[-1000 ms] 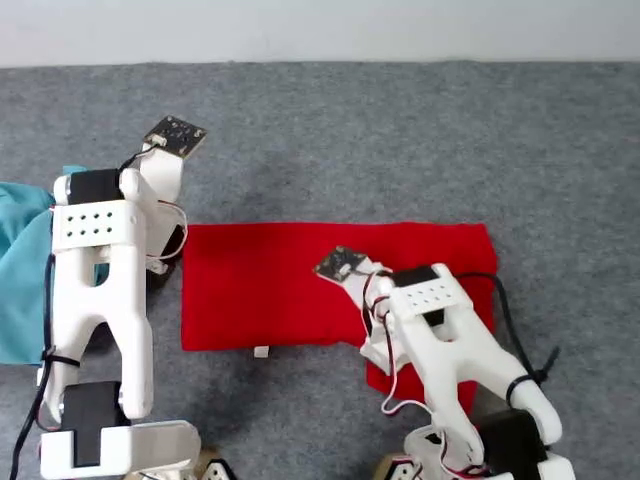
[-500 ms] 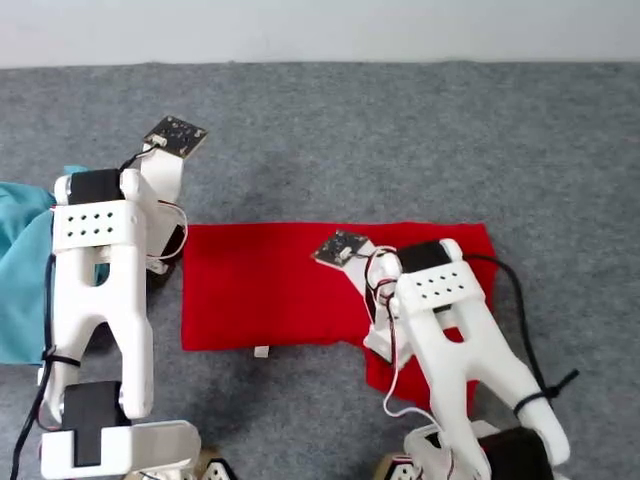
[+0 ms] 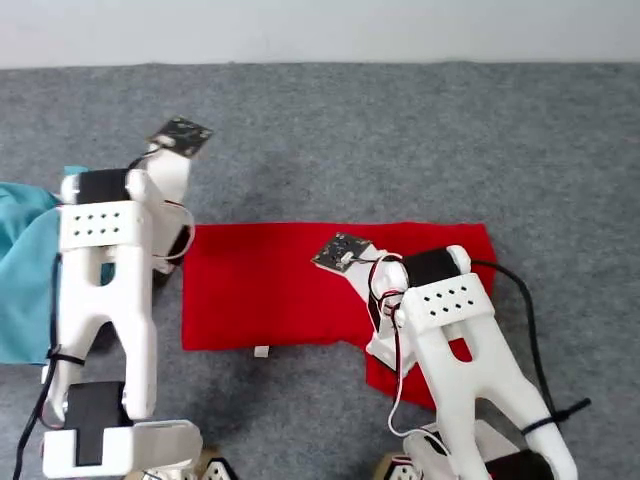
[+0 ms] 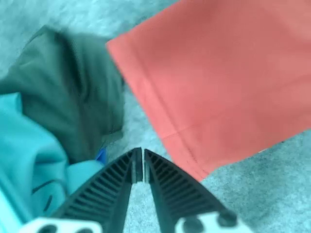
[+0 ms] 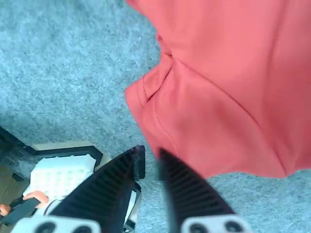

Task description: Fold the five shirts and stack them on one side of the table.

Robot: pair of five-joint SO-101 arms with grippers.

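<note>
A red shirt (image 3: pixel 270 285) lies spread flat in the middle of the grey carpet, with a folded-over flap at its near right corner (image 3: pixel 400 385). My left gripper (image 4: pixel 139 156) is shut and empty. It hangs over bare carpet between a dark shirt (image 4: pixel 73 97) and the red shirt's left hem (image 4: pixel 165 126). My right gripper (image 5: pixel 151 153) is open by a narrow gap. Its tips sit right at the hem of the red shirt's bunched corner (image 5: pixel 160 111). A teal shirt (image 3: pixel 20 290) lies at the left edge of the table, partly under the left arm (image 3: pixel 100 260).
The teal shirt (image 4: pixel 24 145) and the dark shirt are heaped together beside the left gripper. The right arm's base (image 5: pixel 58 177) stands close behind the right gripper. Grey carpet (image 3: pixel 400 140) stretches to the far edge and to the right.
The right arm has swung a little to the right and up over the red shirt's near right corner. The left arm nudged slightly right. The red shirt has stayed put.
</note>
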